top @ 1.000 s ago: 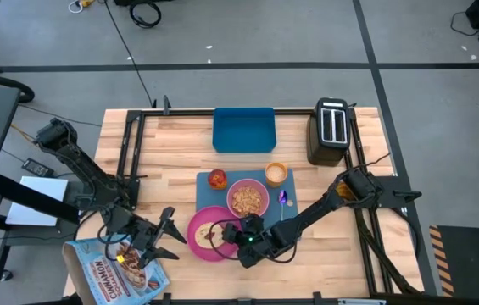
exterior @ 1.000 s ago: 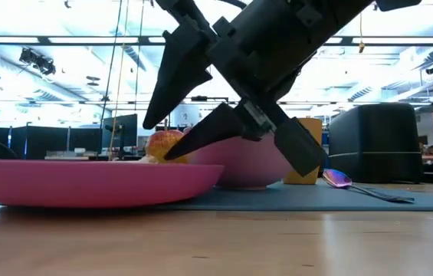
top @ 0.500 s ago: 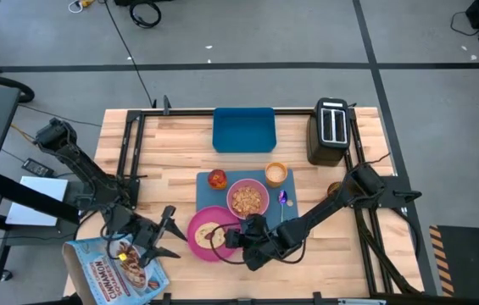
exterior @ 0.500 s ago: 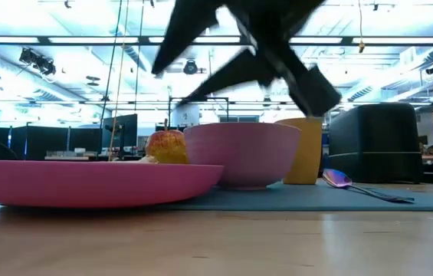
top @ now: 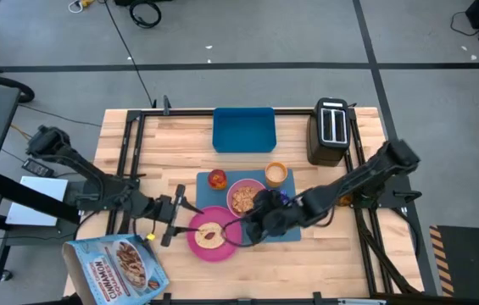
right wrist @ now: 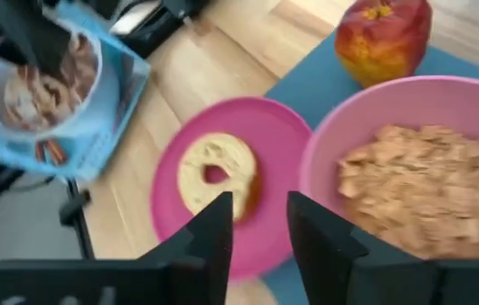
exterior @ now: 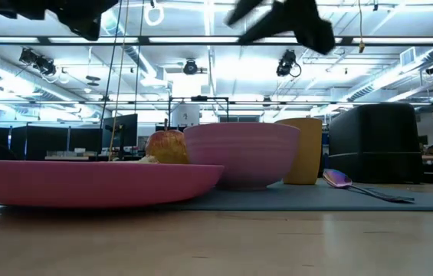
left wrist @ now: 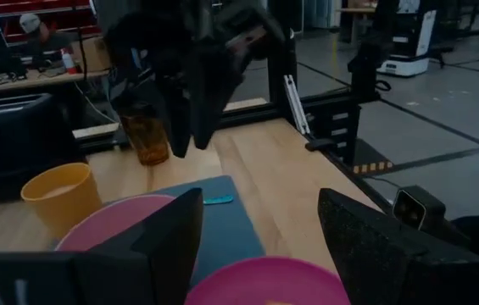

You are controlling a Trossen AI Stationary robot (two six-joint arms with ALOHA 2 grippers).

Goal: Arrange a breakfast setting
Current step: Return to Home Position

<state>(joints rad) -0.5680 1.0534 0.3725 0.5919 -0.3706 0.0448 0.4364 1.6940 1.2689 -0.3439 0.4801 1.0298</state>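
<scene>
The slate-blue mat [top: 207, 185] holds the pink bowl [top: 246, 197] of cereal, the red apple [top: 217, 179], the orange cup [top: 275, 174] and the teal-handled spoon [top: 283, 197]. The pink plate [top: 195, 244] lies half on the mat's near left corner, with the bagel half [top: 208, 233] on it. My right gripper [top: 247, 227] hangs open and empty above the plate's right rim; the right wrist view [right wrist: 256, 220] looks down on bagel [right wrist: 215, 175] and bowl [right wrist: 409, 169]. My left gripper [top: 175, 219] is open and empty, raised just left of the plate, and also shows in its wrist view [left wrist: 260, 246].
A brighter blue tray [top: 243, 129] sits at the far middle and a black toaster [top: 331, 131] at the far right. A cereal box [top: 116, 267] lies at the near left corner. Black frame rails [top: 129, 152] run along the table's sides.
My right gripper has risen from the plate and drawn back toward the far edge, leaving the bagel lying on the plate. My left gripper has moved right toward the plate.
</scene>
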